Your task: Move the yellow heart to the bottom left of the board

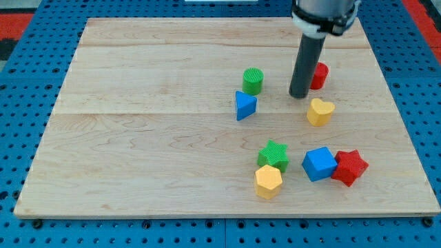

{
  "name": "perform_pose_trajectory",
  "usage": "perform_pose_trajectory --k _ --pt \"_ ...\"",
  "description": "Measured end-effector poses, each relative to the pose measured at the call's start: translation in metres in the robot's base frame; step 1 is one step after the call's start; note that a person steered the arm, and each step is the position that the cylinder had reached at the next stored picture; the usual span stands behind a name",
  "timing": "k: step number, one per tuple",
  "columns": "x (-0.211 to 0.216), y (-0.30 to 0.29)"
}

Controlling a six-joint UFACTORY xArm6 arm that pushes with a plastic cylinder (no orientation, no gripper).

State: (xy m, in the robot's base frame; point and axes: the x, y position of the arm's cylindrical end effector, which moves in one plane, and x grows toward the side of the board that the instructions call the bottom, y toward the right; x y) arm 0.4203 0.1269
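Currently my tip rests on the pale wooden surface, just above-left of the yellow heart block, beside a partly hidden red block. No claw fitted, only the rod.

Bright, even overhead lighting; soft short shadows beneath blocks; sharp focus throughout; no glare on wooden board.

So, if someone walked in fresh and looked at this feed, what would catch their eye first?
First the dark rod coming down from the view's top right, my tip resting on the board just up-left of the yellow heart and beside a partly hidden red block. Next, the tight cluster at the lower right: green star, yellow hexagon, blue cube and red star.
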Motion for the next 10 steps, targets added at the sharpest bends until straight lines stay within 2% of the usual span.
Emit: perform_pose_trajectory --k 1,2,3,4,5,6,7,8,9,10 --pt "0.008 0.018" --pt "-0.001 0.082" --pt "0.016 0.112" --pt "0.059 0.116" --pt "0.056 0.016" --pt "0.058 0.02" --pt "0.073 0.122" --pt "0.159 0.119" --pt "0.191 0.047" --pt "0.13 0.036"
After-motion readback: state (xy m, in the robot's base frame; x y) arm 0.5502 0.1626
